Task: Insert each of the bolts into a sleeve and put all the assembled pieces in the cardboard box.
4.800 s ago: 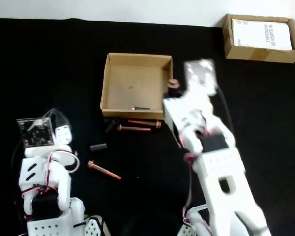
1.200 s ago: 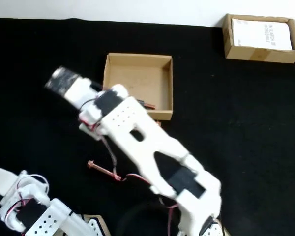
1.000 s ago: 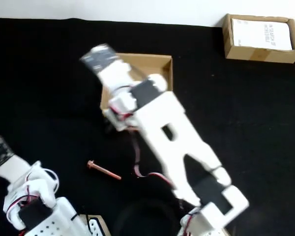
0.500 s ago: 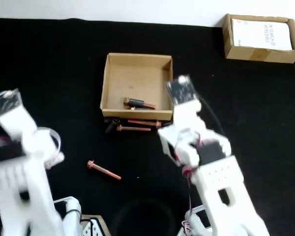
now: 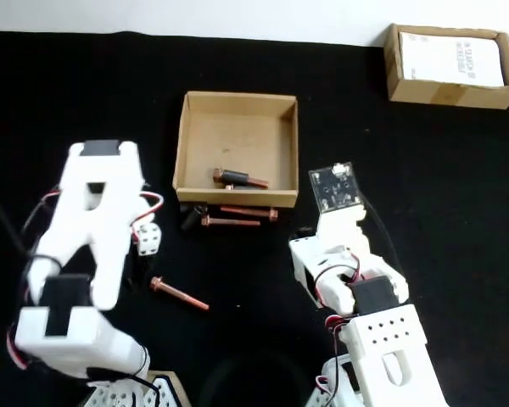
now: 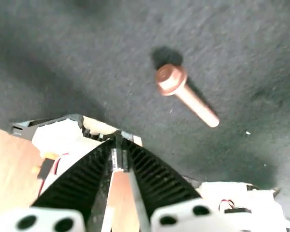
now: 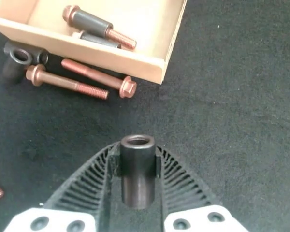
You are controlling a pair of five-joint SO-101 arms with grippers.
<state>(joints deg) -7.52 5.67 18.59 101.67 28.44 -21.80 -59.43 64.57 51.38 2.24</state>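
On black felt [image 7: 232, 96], right end effector [image 7: 137, 149] clamps a cylindrical dark sleeve [image 7: 137, 180]; left end effector [image 6: 117, 145] is closed.

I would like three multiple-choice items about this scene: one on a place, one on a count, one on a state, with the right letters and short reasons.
1. Where does the assembled copper bolt in its black sleeve lie?
A) inside the open cardboard box
B) beside the box
C) in a gripper

2. How many bare copper bolts lie on the black cloth?
A) one
B) three
C) five

3. The right gripper is:
A) open
B) shut on a black cylindrical sleeve
C) shut on a bolt

1 A: it rests on the box floor.
2 B: two lie by the box wall, one lies apart.
3 B: it clamps the sleeve.
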